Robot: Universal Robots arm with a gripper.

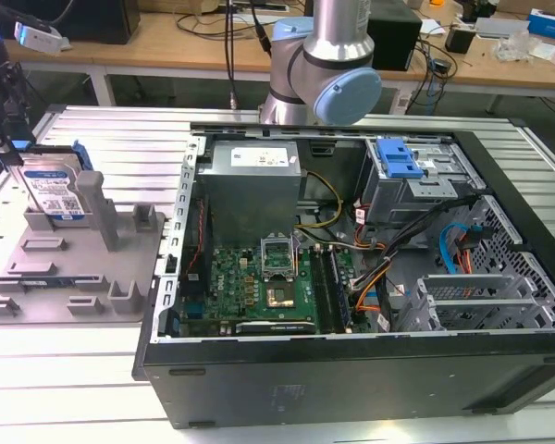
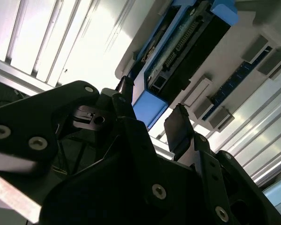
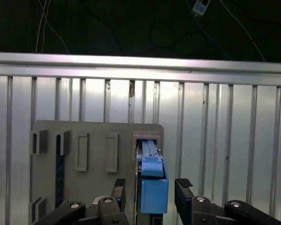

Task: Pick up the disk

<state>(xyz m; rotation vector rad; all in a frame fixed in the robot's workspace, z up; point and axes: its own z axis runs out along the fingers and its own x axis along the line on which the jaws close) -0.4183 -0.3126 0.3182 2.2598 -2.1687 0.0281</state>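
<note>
Open computer case (image 1: 351, 370) is sitting nearest, on the exterior view's right. Left of it, the grey fixture (image 1: 74, 268) is holding the disk (image 1: 54, 190) upright at its far end, with a post (image 1: 91, 199) crowding it. The gripper (image 3: 151, 183) is hanging over it, fingers (image 3: 183, 187) spread wide around its blue rail.

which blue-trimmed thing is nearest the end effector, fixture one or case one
The disk standing on edge in the grey fixture: the open end effector straddles it. The blue-handled drive cage sits away inside the computer case.
</note>
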